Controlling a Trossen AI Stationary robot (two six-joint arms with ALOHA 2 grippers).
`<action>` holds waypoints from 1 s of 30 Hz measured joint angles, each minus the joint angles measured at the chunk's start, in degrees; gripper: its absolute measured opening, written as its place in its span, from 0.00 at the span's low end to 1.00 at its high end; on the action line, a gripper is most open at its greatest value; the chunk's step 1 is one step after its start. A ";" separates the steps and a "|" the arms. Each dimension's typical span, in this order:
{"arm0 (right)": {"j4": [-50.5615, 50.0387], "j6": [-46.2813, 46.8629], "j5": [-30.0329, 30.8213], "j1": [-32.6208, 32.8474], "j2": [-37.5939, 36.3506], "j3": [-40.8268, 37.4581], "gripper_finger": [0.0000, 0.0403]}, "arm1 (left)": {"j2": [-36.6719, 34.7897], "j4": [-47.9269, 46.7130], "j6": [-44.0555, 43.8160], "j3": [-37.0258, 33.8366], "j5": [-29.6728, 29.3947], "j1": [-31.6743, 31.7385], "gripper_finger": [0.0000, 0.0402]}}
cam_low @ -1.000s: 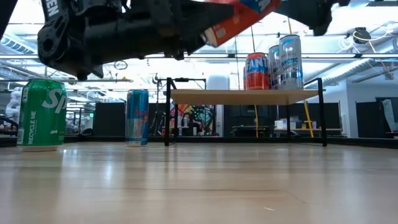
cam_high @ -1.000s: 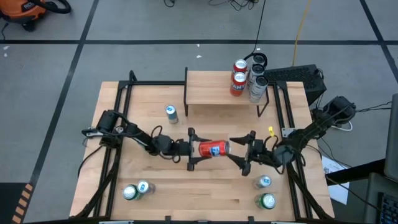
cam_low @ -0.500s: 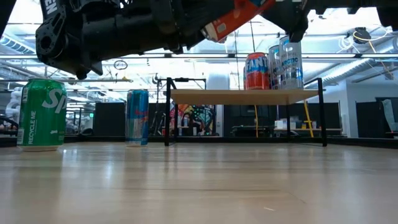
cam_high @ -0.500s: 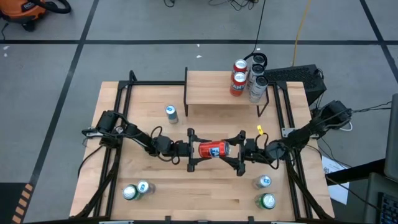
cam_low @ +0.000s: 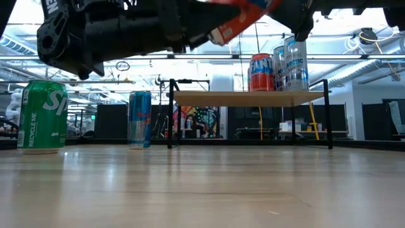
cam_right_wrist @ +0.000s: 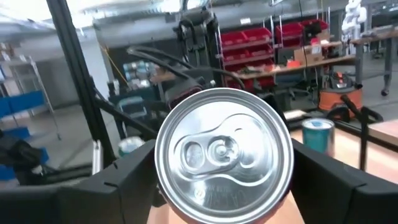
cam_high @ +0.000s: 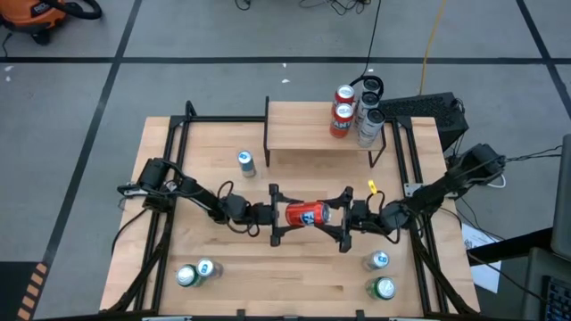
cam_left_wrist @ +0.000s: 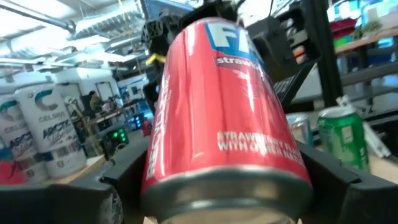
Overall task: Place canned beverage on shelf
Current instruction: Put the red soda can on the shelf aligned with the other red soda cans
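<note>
Lying sideways, red can (cam_high: 306,213) — between both end effectors (cam_high: 274,215) (cam_high: 343,220).

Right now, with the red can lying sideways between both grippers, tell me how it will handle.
The red can is a smooth round cylinder held on its side above the table, so it would likely roll if dropped. Its glossy metal wall probably slips and dents easily. Its tab looks unopened, so likely full and heavy.

Left gripper (cam_high: 275,214) and right gripper (cam_high: 343,218) face each other, fingers spread around the same can (cam_high: 306,214)
</note>
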 joint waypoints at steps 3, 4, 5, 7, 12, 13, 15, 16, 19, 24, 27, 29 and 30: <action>-9.36 1.29 1.66 -0.42 -4.43 0.28 0.71 | 0.00 -1.03 0.28 0.06 -5.23 -0.10 0.81; -13.65 1.95 3.34 -0.58 -6.36 0.68 0.71 | -0.42 -1.37 0.22 0.02 -7.65 -0.20 0.85; -18.26 2.91 4.57 -0.74 -8.29 1.33 0.71 | -1.00 -2.28 -0.03 0.01 -9.74 -0.28 0.88; -28.49 5.02 5.53 -0.89 -11.86 3.27 0.71 | -2.43 -5.34 -1.65 0.01 -12.84 -0.32 0.95; -61.71 13.05 4.28 -3.31 -19.42 13.34 0.71 | -6.78 -18.98 -7.21 -0.01 -14.92 0.54 0.96; -68.56 14.57 4.59 -4.14 -20.26 16.23 0.71 | -7.66 -20.68 -7.83 -0.01 -14.89 0.73 0.95; -81.30 16.92 4.38 -5.91 -21.18 22.32 0.71 | -8.70 -22.75 -9.09 -0.01 -14.62 1.18 0.94; -87.54 17.92 3.11 -7.19 -21.27 25.84 0.71 | -8.75 -22.93 -9.16 -0.01 -14.39 1.29 0.94; -101.45 19.41 1.26 -11.00 -20.66 35.12 0.71 | -9.14 -23.12 -9.48 0.01 -14.05 1.29 0.94; -114.59 18.61 -4.25 -19.40 -19.28 45.82 0.71 | -9.16 -23.27 -9.50 0.27 -13.82 1.29 0.94; -116.88 16.05 -9.01 -24.67 -18.07 48.90 0.71 | -9.16 -23.21 -9.53 0.27 -13.81 1.28 0.94; -116.95 13.19 -12.46 -27.96 -17.08 49.89 0.71 | -9.16 -23.21 -9.53 0.27 -13.79 1.27 0.94; -116.66 12.10 -14.20 -29.63 -16.42 50.13 0.71 | -9.16 -23.18 -9.53 0.27 -13.77 1.27 0.94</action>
